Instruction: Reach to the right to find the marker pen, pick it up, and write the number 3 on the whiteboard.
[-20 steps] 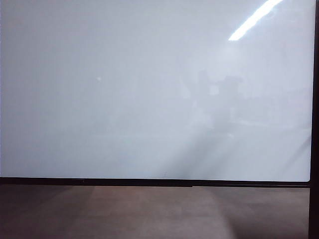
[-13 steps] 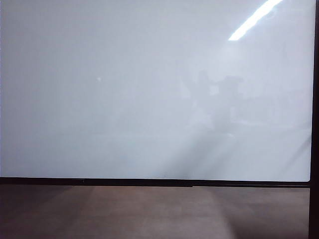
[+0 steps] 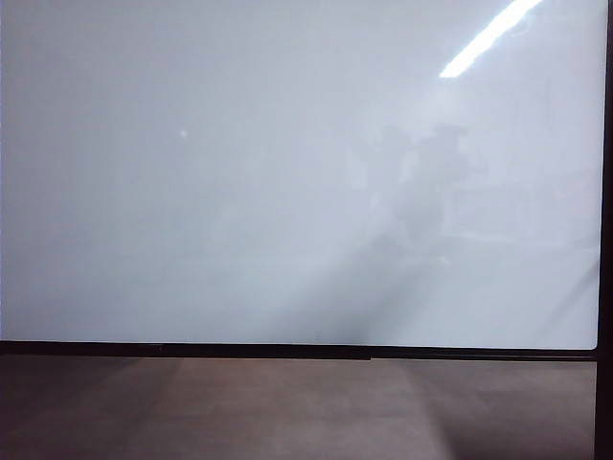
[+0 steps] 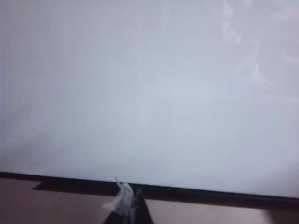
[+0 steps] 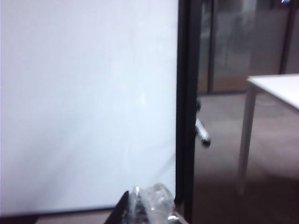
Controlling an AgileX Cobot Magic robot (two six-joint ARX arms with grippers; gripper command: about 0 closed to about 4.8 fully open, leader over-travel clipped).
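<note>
The whiteboard (image 3: pixel 239 192) is glossy white with a thin black frame and fills most of the exterior view; neither gripper shows there. The number 3 is out of view. In the right wrist view the marker pen (image 5: pixel 202 132), a short grey-white stick with a dark tip, juts out just past the board's black side frame (image 5: pixel 185 93). My right gripper (image 5: pixel 147 207), wrapped in clear tape, is shut and empty, well short of the pen. My left gripper (image 4: pixel 133 207) points at the board's lower frame, tips together with a white wad on one finger.
Brown floor (image 3: pixel 287 412) runs below the board. Beyond the board's right frame stand a white table (image 5: pixel 278 86) with a pale leg (image 5: pixel 245 140) and dark glass panels (image 5: pixel 233 42). Faint reflections of the arms show on the board (image 3: pixel 426 182).
The dim reflection of the arms on the board has shifted slightly up and to the right. The board and floor look the same.
</note>
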